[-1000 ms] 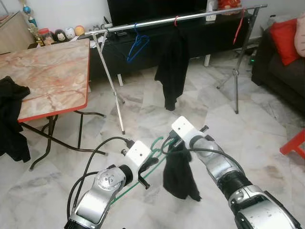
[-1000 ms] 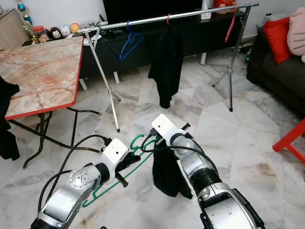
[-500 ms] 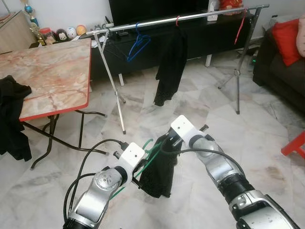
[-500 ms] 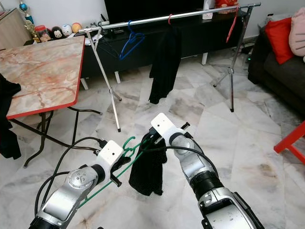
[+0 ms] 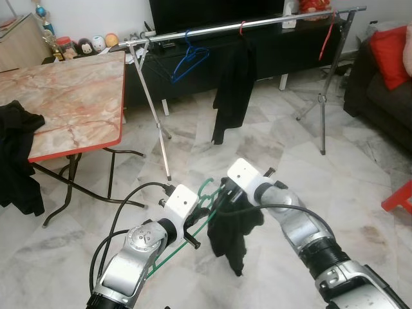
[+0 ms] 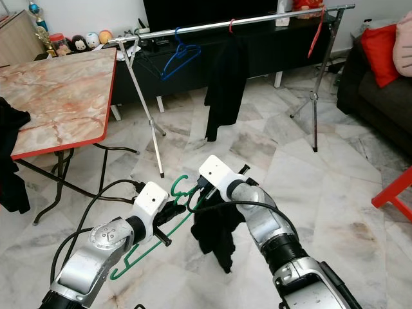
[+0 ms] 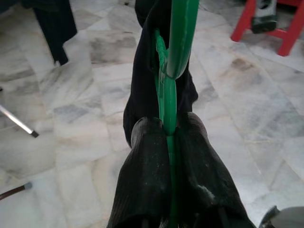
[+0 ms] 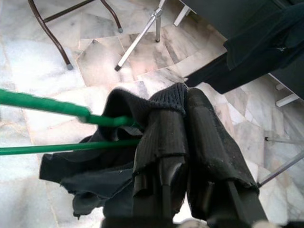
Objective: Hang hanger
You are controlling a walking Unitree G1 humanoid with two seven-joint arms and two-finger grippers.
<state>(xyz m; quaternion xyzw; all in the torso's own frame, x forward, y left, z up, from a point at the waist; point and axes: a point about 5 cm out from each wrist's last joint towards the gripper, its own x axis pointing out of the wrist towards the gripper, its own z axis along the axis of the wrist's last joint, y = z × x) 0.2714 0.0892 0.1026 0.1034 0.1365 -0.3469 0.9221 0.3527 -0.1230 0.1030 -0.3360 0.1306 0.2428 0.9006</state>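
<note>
My left gripper [image 5: 193,221] is shut on a green wire hanger [image 6: 182,187], whose bar is pinched between the fingers [image 7: 147,156] in the left wrist view. A black garment [image 5: 232,235] hangs bunched over the hanger's far end. My right gripper [image 5: 226,196] is shut on the garment's ribbed edge [image 8: 167,97], right beside the green hanger [image 8: 57,107]. Both grippers are held high over the floor, well short of the metal clothes rail [image 5: 257,23].
On the rail hang a blue hanger [image 5: 187,61], a black garment on a red hanger [image 5: 233,84] and another red hanger [image 5: 327,29]. A marble-top folding table [image 5: 61,96] with dark cloth [image 5: 16,154] stands left. A dark sofa [image 5: 380,77] and a red stool [image 5: 399,193] are right.
The black garment has swung back to the right and now hangs bunched under my right gripper. Both grippers keep their hold; the arms stay at about the same height.
</note>
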